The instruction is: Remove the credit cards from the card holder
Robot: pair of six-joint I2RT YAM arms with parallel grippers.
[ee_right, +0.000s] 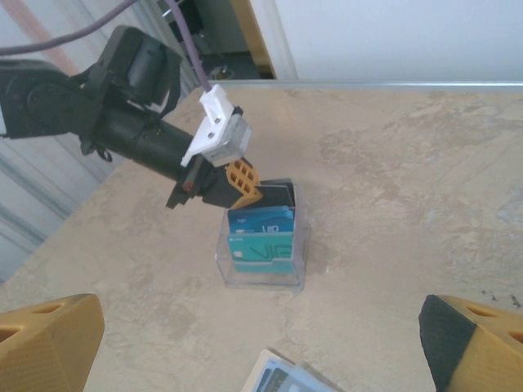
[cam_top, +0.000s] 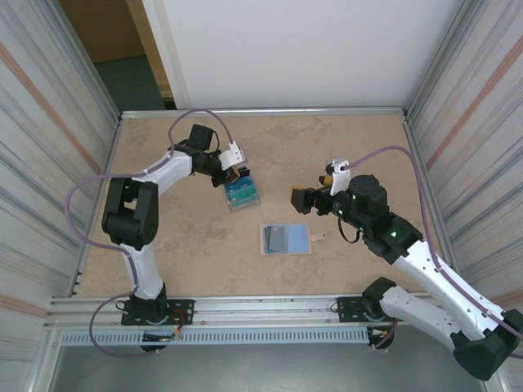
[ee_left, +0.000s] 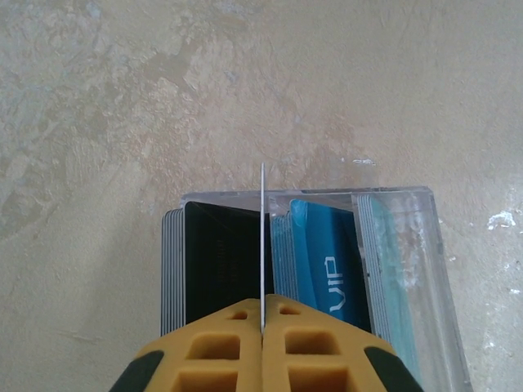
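The card holder (cam_top: pixel 286 238), a beige wallet, lies opened flat mid-table with its pale blue-grey inner faces up and its small tab to the right; its corner shows in the right wrist view (ee_right: pixel 286 377). The blue, teal and black credit cards (cam_top: pixel 242 193) stand upright in a clear plastic box (ee_right: pixel 260 273). My left gripper (cam_top: pixel 234 173) is over the box's back, shut on one thin card (ee_left: pixel 262 237) seen edge-on, between the black card (ee_left: pixel 221 261) and the blue card (ee_left: pixel 327 269). My right gripper (cam_top: pixel 304 198) hovers open to the right of the box, its fingers (ee_right: pixel 49 339) wide apart.
Metal-ribbed walls (cam_top: pixel 49 147) close in the table's left and right sides, and a rail (cam_top: pixel 245 309) runs along the near edge. Bare table surface (cam_top: pixel 343 147) lies behind and between the arms.
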